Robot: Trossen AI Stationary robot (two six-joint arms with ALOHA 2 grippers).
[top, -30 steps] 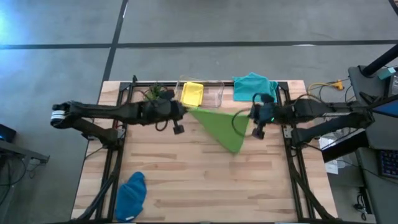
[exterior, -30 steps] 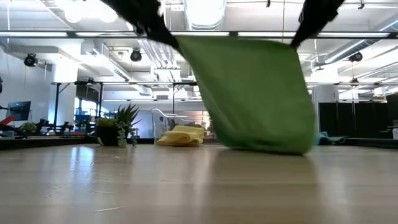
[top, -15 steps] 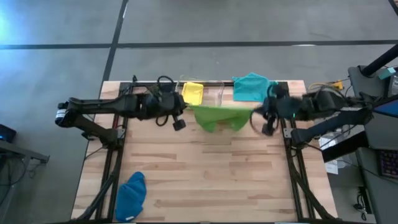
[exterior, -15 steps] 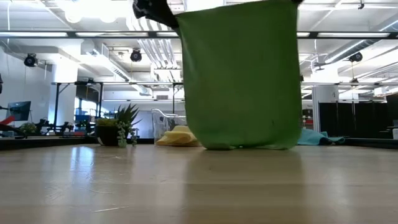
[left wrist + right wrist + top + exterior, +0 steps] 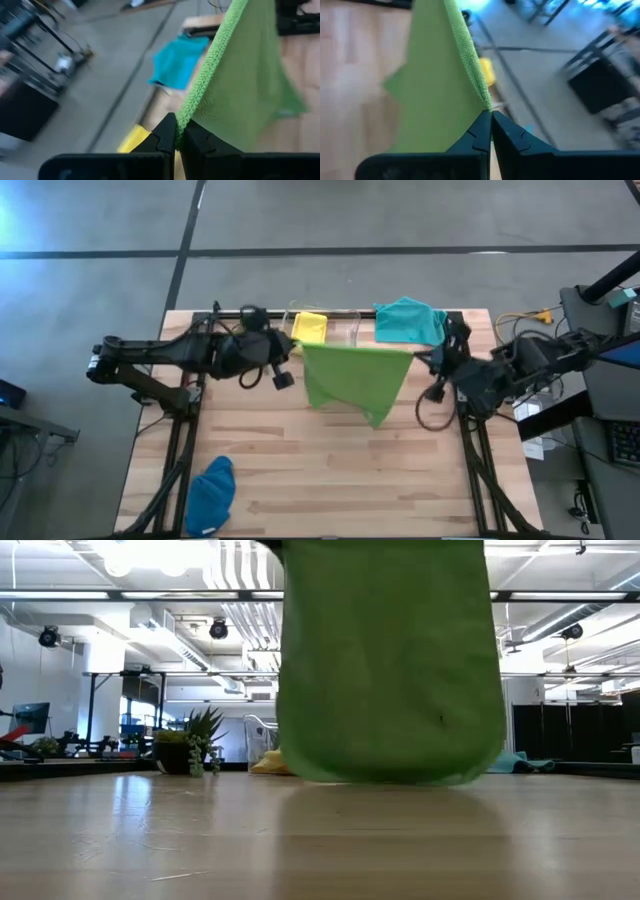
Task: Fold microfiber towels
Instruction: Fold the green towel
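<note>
Both grippers, left and right, pinch the raised lime green towel's corners.

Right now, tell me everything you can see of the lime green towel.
The lime green towel is a soft, plain cloth with a looped microfiber weave and a thicker hem. It hangs spread between both arms over the far half of the table: the left gripper is shut on one top corner, the right gripper on the other. In the low view its bottom edge sags at table level; contact is unclear.
</note>
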